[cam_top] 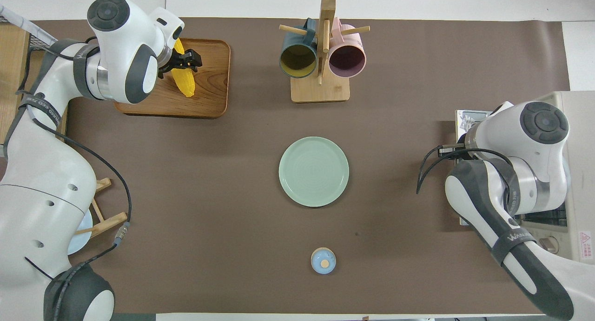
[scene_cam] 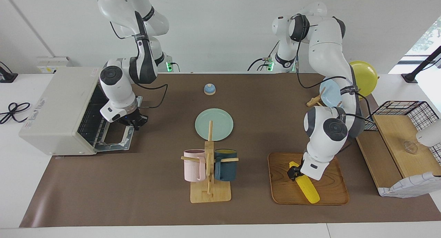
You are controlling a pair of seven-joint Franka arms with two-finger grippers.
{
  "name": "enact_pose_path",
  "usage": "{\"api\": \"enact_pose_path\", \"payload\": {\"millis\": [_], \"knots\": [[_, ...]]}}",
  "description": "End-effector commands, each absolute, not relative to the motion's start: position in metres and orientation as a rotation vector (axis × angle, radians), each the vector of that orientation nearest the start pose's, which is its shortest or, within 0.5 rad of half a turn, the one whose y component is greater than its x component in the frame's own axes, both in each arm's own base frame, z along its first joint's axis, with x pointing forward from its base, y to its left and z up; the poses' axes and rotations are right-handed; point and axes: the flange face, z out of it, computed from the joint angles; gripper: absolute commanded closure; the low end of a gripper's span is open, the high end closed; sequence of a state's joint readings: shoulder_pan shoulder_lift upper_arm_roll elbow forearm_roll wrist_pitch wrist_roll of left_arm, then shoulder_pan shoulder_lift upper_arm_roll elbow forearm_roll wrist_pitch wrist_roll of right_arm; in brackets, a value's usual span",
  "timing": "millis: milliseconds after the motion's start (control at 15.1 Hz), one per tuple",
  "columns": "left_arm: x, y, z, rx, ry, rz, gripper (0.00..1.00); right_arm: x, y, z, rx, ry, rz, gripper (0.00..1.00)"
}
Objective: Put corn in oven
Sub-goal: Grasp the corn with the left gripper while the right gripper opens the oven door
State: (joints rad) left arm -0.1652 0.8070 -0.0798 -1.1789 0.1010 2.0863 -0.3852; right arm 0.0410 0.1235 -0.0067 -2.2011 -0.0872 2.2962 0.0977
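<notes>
I have the left claw (scene_cam: 295,172) down on the wooden tray (scene_cam: 327,193) at the left arm's end of the table, its fingers spread wide and straddling the corn (scene_cam: 307,189) near the cob's robot-side end; from overhead the same claw (cam_top: 185,63) sits across the cob (cam_top: 185,81), one dark finger on each side of it. The fingers are released, not squeezing, and the corn lies flat on the tray, running slantwise out from under the claw toward the tray's edge farther from the robots. The right claw (scene_cam: 135,122) is clenched on nothing, fingertips together, hanging low over the oven door (scene_cam: 115,141), which is only partway down, still tilted above the brown mat. The oven (scene_cam: 58,110) stands at the right arm's end of the table, just beside that claw, with the wire rack (scene_cam: 90,122) showing in its open mouth. In the overhead view the right arm's own wrist hides its claw. Between the two claws sit a pale green plate (cam_top: 314,171), a small blue bell (cam_top: 323,260) closer to the robots, and a wooden mug stand (cam_top: 320,86) carrying a pink mug (cam_top: 347,58) and a dark blue mug (cam_top: 297,58).
</notes>
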Motion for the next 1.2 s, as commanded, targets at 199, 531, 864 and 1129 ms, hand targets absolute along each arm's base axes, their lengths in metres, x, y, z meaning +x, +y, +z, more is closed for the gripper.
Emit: {"api": "enact_pose_path", "payload": {"millis": [199,531,864,1129], "knots": [[0.768,-0.160,0.307,-3.102,-0.225,-0.195,0.00,0.539,0.019,0.321,-3.170,0.116,-0.021,1.00],[0.766,-0.160,0.305,-3.099,-0.225,-0.165,0.36,0.538,0.056,0.322,-3.123,0.144,-0.033,1.00],[0.759,-0.164,0.331,-3.103,-0.224,-0.132,1.00,0.543,0.055,0.327,-3.121,0.153,-0.045,0.94],[0.744,-0.164,0.377,-3.173,-0.289,-0.127,1.00,0.543,0.055,0.327,-3.121,0.153,-0.047,0.61]]}}
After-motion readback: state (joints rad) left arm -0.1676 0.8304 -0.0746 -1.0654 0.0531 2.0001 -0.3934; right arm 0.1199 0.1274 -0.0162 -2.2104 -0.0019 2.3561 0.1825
